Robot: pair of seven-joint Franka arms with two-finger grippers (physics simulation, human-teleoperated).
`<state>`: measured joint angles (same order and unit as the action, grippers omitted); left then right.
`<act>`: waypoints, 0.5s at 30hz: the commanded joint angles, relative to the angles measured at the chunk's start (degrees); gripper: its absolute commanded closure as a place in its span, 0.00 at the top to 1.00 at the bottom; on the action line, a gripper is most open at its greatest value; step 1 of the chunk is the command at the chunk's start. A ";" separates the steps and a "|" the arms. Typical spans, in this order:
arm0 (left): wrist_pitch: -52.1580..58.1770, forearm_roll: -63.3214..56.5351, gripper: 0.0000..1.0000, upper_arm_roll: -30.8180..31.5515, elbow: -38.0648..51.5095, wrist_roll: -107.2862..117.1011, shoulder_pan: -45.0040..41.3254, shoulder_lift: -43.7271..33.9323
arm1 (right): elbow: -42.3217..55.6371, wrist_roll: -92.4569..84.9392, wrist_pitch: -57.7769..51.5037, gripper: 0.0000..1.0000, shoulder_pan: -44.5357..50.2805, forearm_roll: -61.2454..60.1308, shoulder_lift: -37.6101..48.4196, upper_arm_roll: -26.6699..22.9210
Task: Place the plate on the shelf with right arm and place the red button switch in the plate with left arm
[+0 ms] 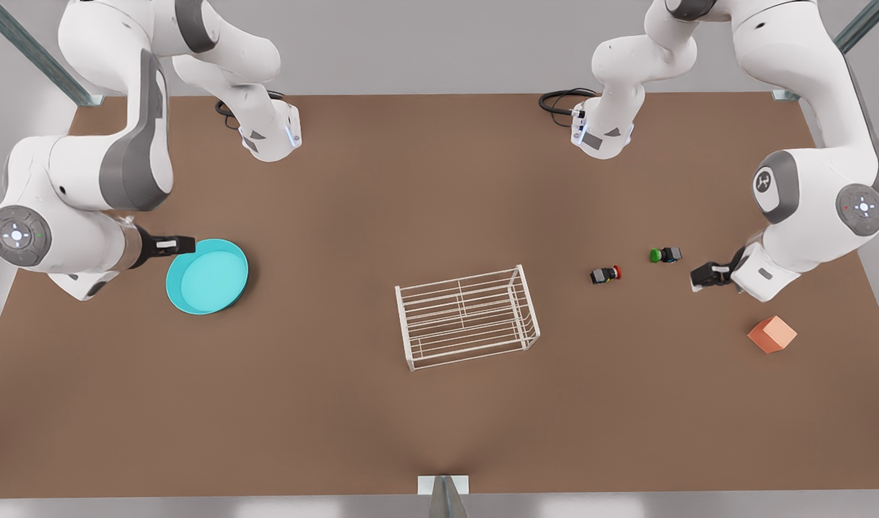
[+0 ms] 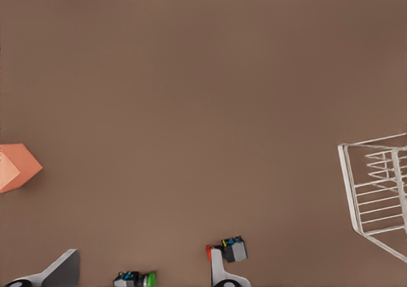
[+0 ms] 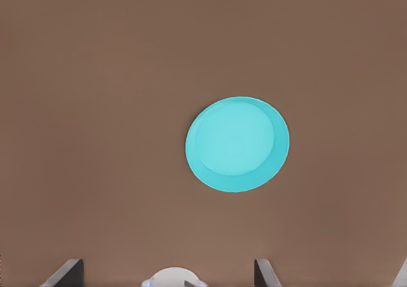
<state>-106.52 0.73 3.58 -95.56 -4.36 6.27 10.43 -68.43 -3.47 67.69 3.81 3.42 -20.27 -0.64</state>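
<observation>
The right gripper (image 1: pixel 184 244), fingers spread wide and empty, hangs just beside the plate (image 1: pixel 208 277), at its rim on the front view's left. The left gripper (image 1: pixel 702 275), also open, waits near the red button switch (image 1: pixel 606 274); the shelf (image 1: pixel 468 316) stands between the two grippers.

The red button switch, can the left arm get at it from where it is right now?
Probably yes. The red button switch lies on bare table, apart from the green switch and the shelf. The left gripper is open nearby, with nothing between them.
</observation>
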 commanded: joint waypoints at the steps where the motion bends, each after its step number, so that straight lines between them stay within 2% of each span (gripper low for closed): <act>1: -5.54 -0.02 1.00 0.02 0.03 -3.55 -0.03 0.03 | -0.13 -3.04 1.65 1.00 -0.21 -1.23 -0.12 -0.07; 6: -2.64 0.33 1.00 1.60 0.03 -5.31 -2.13 0.74 | -0.21 -3.56 2.53 1.00 -0.83 -1.05 -0.29 0.20; 8: -2.11 -0.46 1.00 2.57 -0.15 -19.55 -5.21 2.40 | -0.21 -3.56 2.80 1.00 -0.83 -0.96 -0.29 0.28; 10: -2.11 -2.49 1.00 3.01 -0.50 13.21 -6.97 2.84 | -0.30 -3.56 2.88 1.00 -0.83 -1.05 -0.29 0.37; 15: 2.28 -2.49 1.00 4.24 -2.61 -0.92 -9.08 2.67 | -2.50 -3.56 4.64 1.00 -2.14 -1.23 -0.21 0.46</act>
<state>-106.59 -1.40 7.75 -97.79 -4.73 -2.71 13.19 -70.72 -5.47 71.12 1.86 2.24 -20.59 -0.21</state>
